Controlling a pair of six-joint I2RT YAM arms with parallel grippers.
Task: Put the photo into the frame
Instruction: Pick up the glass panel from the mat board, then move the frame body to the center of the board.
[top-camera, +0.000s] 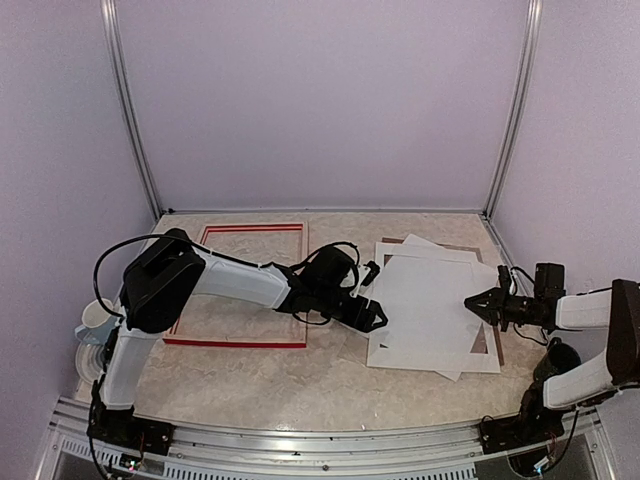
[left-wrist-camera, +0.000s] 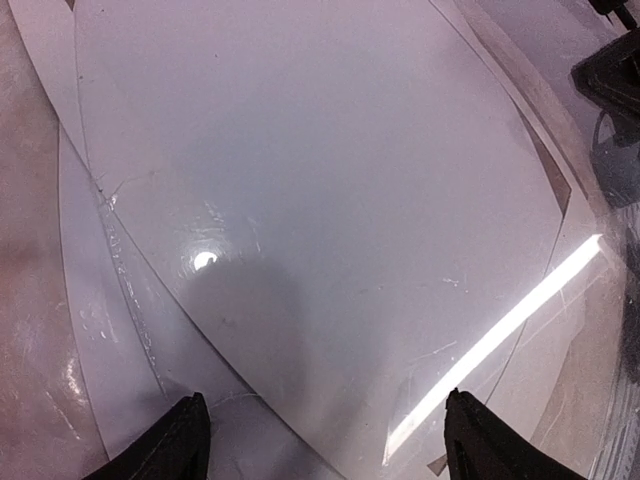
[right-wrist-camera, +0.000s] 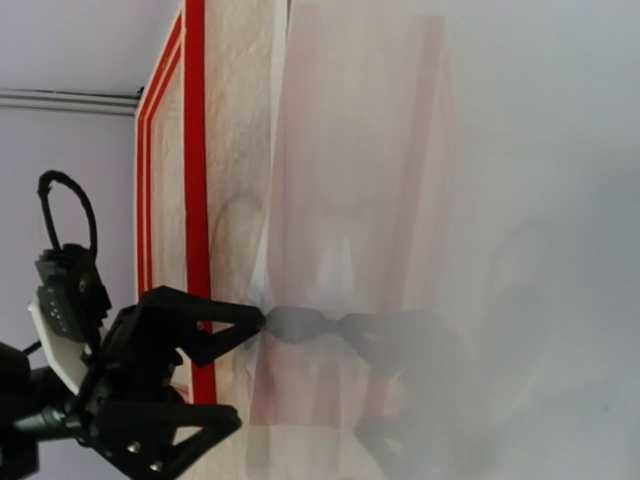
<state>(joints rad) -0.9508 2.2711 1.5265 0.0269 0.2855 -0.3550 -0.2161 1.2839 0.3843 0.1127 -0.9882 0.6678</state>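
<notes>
The frame (top-camera: 250, 229), red-rimmed, lies flat at the left of the table and shows edge-on in the right wrist view (right-wrist-camera: 195, 150). The photo (top-camera: 430, 300) lies white side up, skewed, on top of a stack of sheets at the right; it fills the left wrist view (left-wrist-camera: 330, 200) with a glossy sheen. My left gripper (top-camera: 375, 315) stands open at the stack's left edge, its fingertips (left-wrist-camera: 190, 440) wide apart over the sheets. My right gripper (top-camera: 476, 302) is pinched on the right edge of the clear sheet over the photo. Its own fingers are hidden in the right wrist view, which shows the left gripper (right-wrist-camera: 250, 367).
A white mat sheet (top-camera: 400, 255) and a brown backing panel (top-camera: 497, 345) lie under the photo. White cups (top-camera: 95, 322) stand at the table's left edge. Metal posts (top-camera: 510, 110) and lilac walls close in the back and sides.
</notes>
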